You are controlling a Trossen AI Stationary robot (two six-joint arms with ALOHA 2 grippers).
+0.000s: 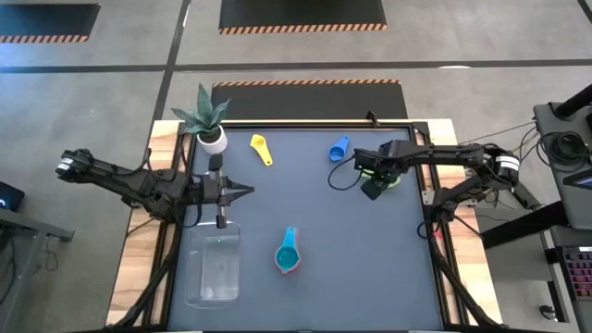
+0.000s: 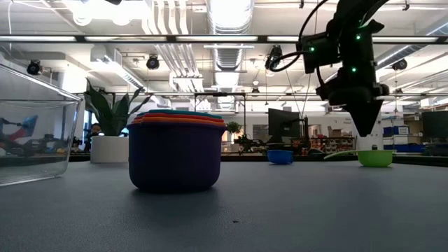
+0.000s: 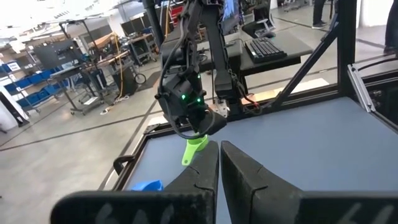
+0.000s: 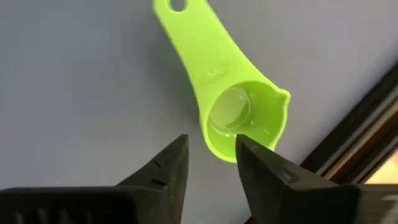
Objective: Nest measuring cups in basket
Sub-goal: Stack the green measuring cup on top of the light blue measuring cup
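A green measuring cup (image 4: 239,118) lies upright on the dark mat near the table's right edge, also seen as the green cup (image 2: 376,158). My right gripper (image 4: 210,144) hovers just above it, open, fingers pointing down over the cup's rim; the right gripper (image 2: 365,131) shows clear of it. A nested stack of cups (image 1: 288,252), teal on top, purple at the bottom (image 2: 175,161), stands mid-table. A yellow cup (image 1: 262,148) and a blue cup (image 1: 339,148) lie toward the far side. The clear basket (image 1: 213,268) sits near left. My left gripper (image 1: 242,191) waits shut, above the basket's far end.
A white pot with a spiky green plant (image 1: 211,137) stands at the far left corner of the mat. The table's raised black frame (image 1: 424,185) runs close beside the green cup. Open mat lies between the stack and the right arm.
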